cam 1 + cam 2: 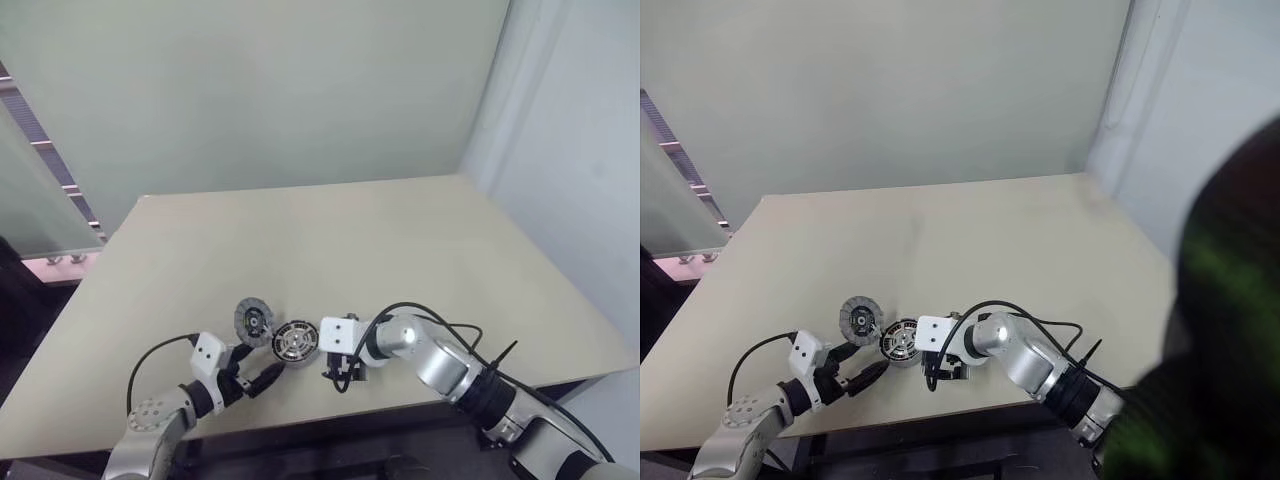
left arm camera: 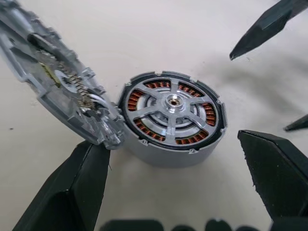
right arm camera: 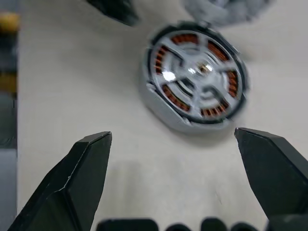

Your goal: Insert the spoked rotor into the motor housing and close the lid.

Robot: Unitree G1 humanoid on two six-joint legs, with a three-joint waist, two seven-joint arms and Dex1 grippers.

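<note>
Already, the spoked rotor [image 2: 172,105] is seen seated inside the motor housing [image 2: 169,153], its silver spokes lying over the ring of copper-brown windings, so the insertion step is judged done. The housing stands flat on the tabletop [image 1: 330,230] near the front edge, a position that is judged to leave its open top free for the lid. The lid [image 1: 254,319] lies just beside the housing, towards the robot's left and slightly farther back; whether the two touch cannot be told. It is not yet on the housing, so the closing step is judged still open.

The left hand [image 1: 264,381] is held low at the front of the housing with its black fingers [image 2: 67,190] spread apart and nothing between them, presumably so that the lid or the housing can be reached from that side. The right hand [image 1: 338,372] is held just to the right of the housing, its fingers [image 3: 72,185] likewise wide apart and empty, pointing towards the housing; this is read as a ready posture for gripping or steadying the assembly.

No brand, label or readable writing is made out on any part.
</note>
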